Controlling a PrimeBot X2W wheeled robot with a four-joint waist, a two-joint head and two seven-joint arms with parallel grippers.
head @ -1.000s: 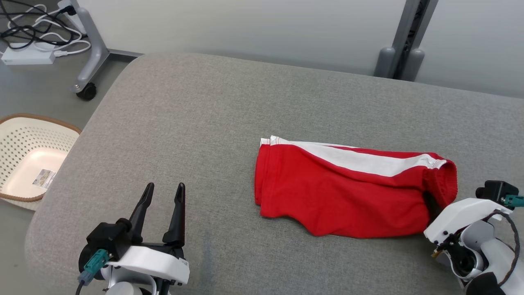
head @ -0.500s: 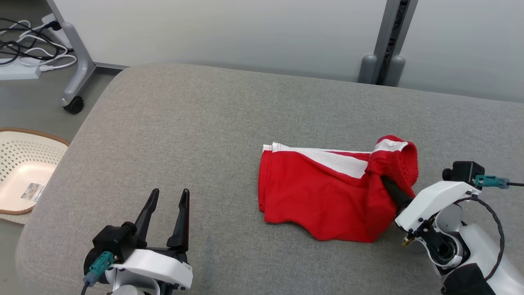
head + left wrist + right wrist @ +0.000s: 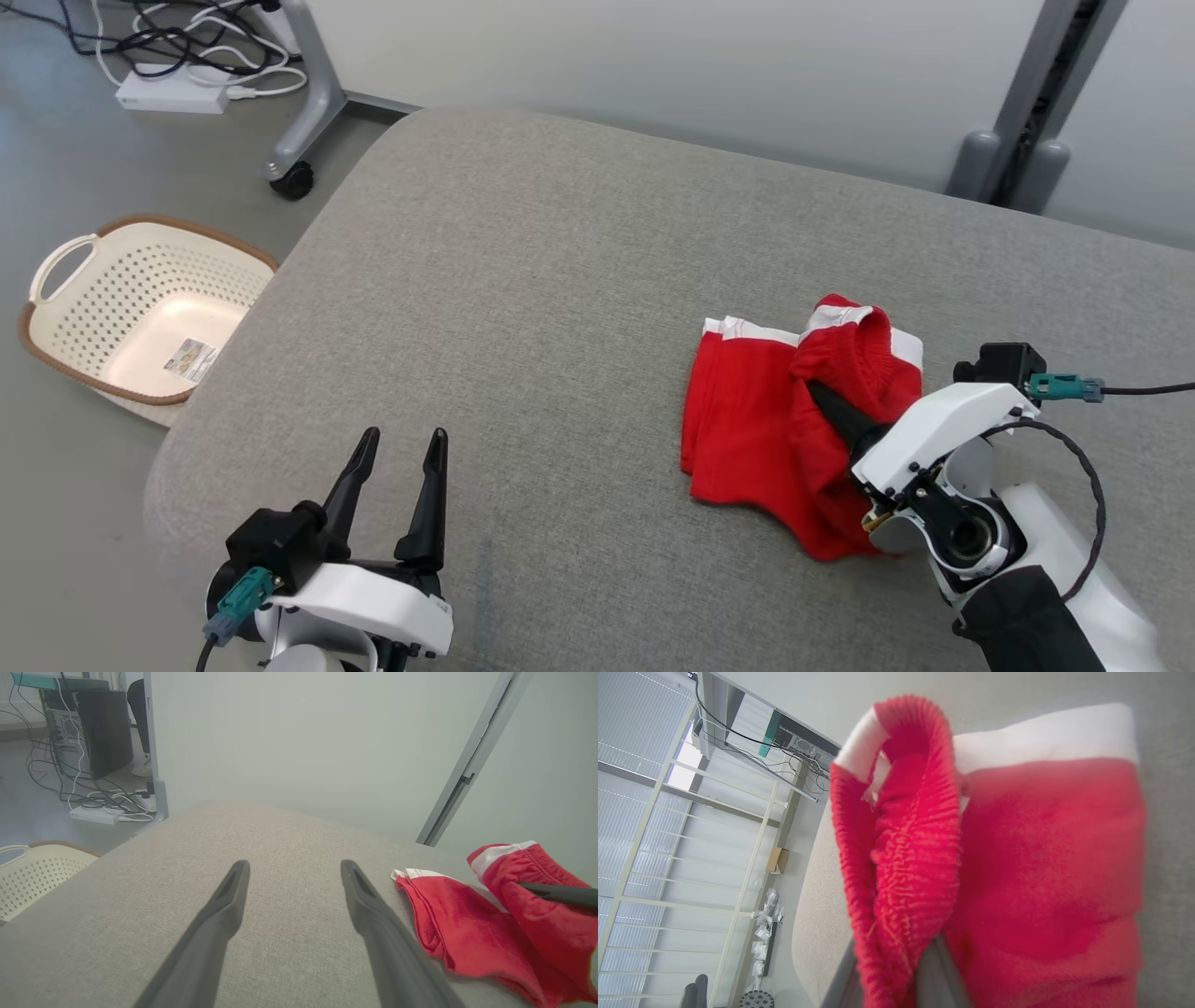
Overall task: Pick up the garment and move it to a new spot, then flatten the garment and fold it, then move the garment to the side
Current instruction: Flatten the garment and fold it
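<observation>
Right gripper [image 3: 820,392]: pinching waistband [image 3: 868,345] of shorts [image 3: 747,420], raised over their flat part.
Shorts' long axis: left–right, probably.
Left gripper [image 3: 405,434]: spread, well left; right arm nearer.

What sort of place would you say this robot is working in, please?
Probably a robotics lab or test room: a grey padded worktable, a power strip with tangled cables on the floor, and a computer tower.

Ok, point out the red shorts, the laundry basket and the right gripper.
red shorts [image 3: 747,420], head view, flat leg panel
laundry basket [image 3: 107,289], head view, perforated wall
right gripper [image 3: 815,388], head view, fingertips pinching waistband
</observation>
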